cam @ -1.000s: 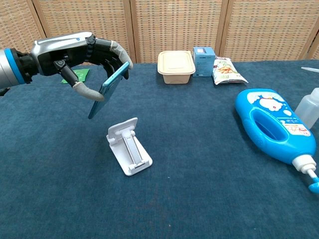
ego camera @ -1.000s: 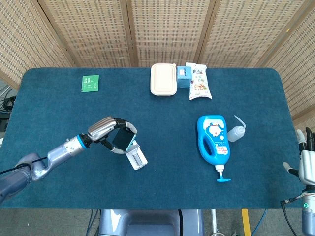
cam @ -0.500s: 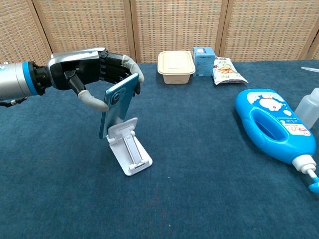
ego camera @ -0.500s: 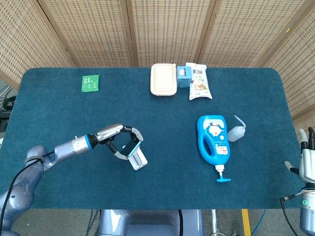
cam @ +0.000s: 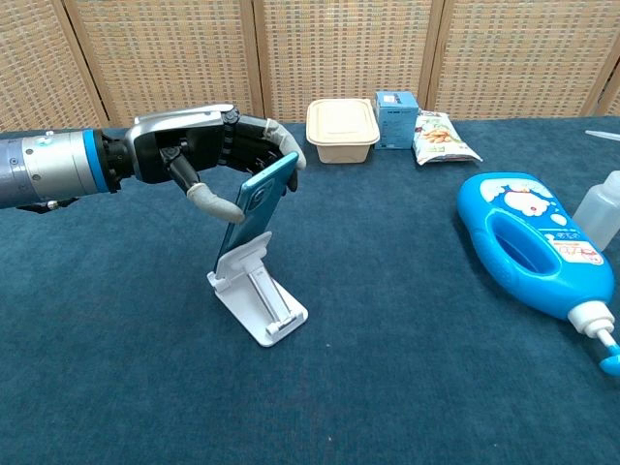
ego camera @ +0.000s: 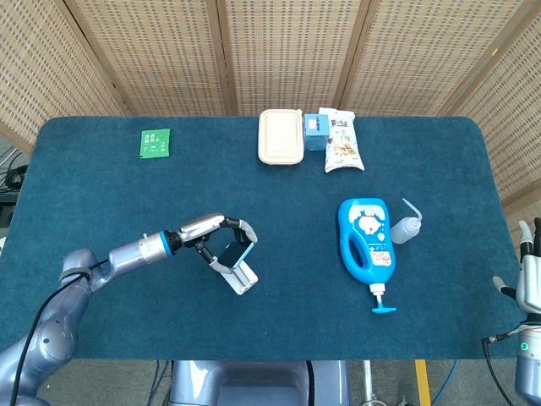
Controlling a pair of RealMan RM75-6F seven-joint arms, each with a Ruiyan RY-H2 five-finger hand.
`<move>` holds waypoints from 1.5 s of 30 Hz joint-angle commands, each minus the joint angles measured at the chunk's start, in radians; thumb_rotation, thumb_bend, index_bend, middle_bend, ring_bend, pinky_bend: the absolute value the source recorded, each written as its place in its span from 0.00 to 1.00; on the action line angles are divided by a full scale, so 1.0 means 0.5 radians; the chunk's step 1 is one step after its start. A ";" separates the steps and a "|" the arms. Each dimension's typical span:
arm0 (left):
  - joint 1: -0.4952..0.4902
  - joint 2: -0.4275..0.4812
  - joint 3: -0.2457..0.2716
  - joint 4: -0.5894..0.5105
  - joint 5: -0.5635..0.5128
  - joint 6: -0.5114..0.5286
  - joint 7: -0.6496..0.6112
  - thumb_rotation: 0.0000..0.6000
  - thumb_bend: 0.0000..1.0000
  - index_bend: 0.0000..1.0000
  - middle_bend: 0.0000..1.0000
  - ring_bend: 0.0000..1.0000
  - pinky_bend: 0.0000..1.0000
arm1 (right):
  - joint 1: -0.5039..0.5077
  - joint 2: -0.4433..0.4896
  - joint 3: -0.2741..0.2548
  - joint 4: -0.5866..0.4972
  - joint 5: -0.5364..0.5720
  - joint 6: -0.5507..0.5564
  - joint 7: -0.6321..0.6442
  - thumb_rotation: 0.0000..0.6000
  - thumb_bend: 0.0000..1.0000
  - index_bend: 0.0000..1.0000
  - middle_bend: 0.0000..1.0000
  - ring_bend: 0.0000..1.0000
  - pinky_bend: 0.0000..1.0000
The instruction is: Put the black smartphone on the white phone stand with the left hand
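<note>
My left hand (cam: pixel 208 165) (ego camera: pixel 218 235) holds the smartphone (cam: pixel 256 204) (ego camera: pixel 234 253), which shows a teal case and a dark face. The phone is tilted, its lower end at the foot of the white phone stand's backrest. The stand sits on the blue table, left of the middle. In the chest view the phone's bottom edge touches or nearly touches the stand's backrest; I cannot tell which. My right hand (ego camera: pixel 528 279) shows only at the head view's right edge, off the table, fingers up and holding nothing.
A blue detergent bottle (cam: pixel 535 255) (ego camera: pixel 368 239) lies on its side at the right, with a small clear squeeze bottle (ego camera: pixel 404 228) beside it. At the back stand a beige lunch box (cam: pixel 341 130), a blue carton (cam: pixel 395 119) and a snack bag (cam: pixel 440 136). A green packet (ego camera: pixel 155 142) lies far left.
My left hand has moved right with the phone, bringing it from beside the stand to its backrest. The stand has shifted slightly to the right.
</note>
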 commanded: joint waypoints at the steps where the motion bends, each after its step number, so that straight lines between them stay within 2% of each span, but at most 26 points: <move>1: 0.014 -0.021 0.002 0.018 -0.024 -0.001 -0.026 1.00 0.19 0.47 0.44 0.45 0.39 | 0.001 0.001 0.000 -0.001 0.002 0.000 -0.003 1.00 0.10 0.00 0.00 0.00 0.00; 20: 0.103 -0.074 0.055 0.094 -0.069 -0.054 -0.083 1.00 0.17 0.47 0.44 0.44 0.39 | 0.005 -0.005 -0.002 -0.009 0.003 0.014 -0.027 1.00 0.10 0.00 0.00 0.00 0.00; 22: 0.106 -0.076 0.059 0.097 -0.071 -0.058 -0.086 1.00 0.16 0.47 0.43 0.42 0.39 | 0.006 -0.006 -0.001 -0.008 0.005 0.014 -0.031 1.00 0.10 0.00 0.00 0.00 0.00; 23: 0.108 -0.077 0.062 0.100 -0.072 -0.060 -0.083 1.00 0.16 0.44 0.40 0.39 0.39 | 0.007 -0.007 -0.001 -0.008 0.006 0.013 -0.033 1.00 0.10 0.00 0.00 0.00 0.00; 24: 0.113 -0.078 0.065 0.101 -0.072 -0.059 -0.083 1.00 0.14 0.38 0.31 0.31 0.38 | 0.008 -0.008 -0.002 -0.008 0.007 0.011 -0.035 1.00 0.10 0.00 0.00 0.00 0.00; 25: 0.119 -0.078 0.071 0.102 -0.070 -0.055 -0.083 1.00 0.12 0.29 0.20 0.21 0.34 | 0.009 -0.009 -0.002 -0.007 0.008 0.010 -0.037 1.00 0.10 0.00 0.00 0.00 0.00; 27: 0.129 -0.078 0.071 0.105 -0.075 -0.042 -0.083 1.00 0.09 0.14 0.04 0.06 0.25 | 0.011 -0.012 -0.003 -0.004 0.010 0.008 -0.041 1.00 0.10 0.00 0.00 0.00 0.00; 28: 0.133 -0.079 0.066 0.107 -0.082 -0.035 -0.079 1.00 0.07 0.08 0.01 0.02 0.20 | 0.012 -0.012 -0.003 -0.004 0.011 0.007 -0.042 1.00 0.10 0.00 0.00 0.00 0.00; 31: 0.168 -0.078 0.034 0.114 -0.122 0.013 -0.051 1.00 0.04 0.01 0.00 0.00 0.15 | 0.012 -0.012 -0.004 -0.008 0.008 0.010 -0.044 1.00 0.10 0.00 0.00 0.00 0.00; 38: 0.150 -0.056 -0.043 0.077 -0.198 0.119 -0.007 1.00 0.02 0.00 0.00 0.00 0.12 | 0.004 0.002 -0.014 -0.042 -0.021 0.029 -0.028 1.00 0.10 0.00 0.00 0.00 0.00; 41: 0.119 -0.006 -0.102 0.050 -0.246 0.208 0.105 1.00 0.02 0.00 0.00 0.00 0.11 | -0.001 0.017 -0.025 -0.064 -0.049 0.035 -0.004 1.00 0.10 0.00 0.00 0.00 0.00; 45: 0.081 0.093 -0.162 -0.010 -0.298 0.214 0.362 1.00 0.01 0.00 0.00 0.00 0.08 | -0.008 0.032 -0.045 -0.084 -0.087 0.036 0.030 1.00 0.10 0.00 0.00 0.00 0.00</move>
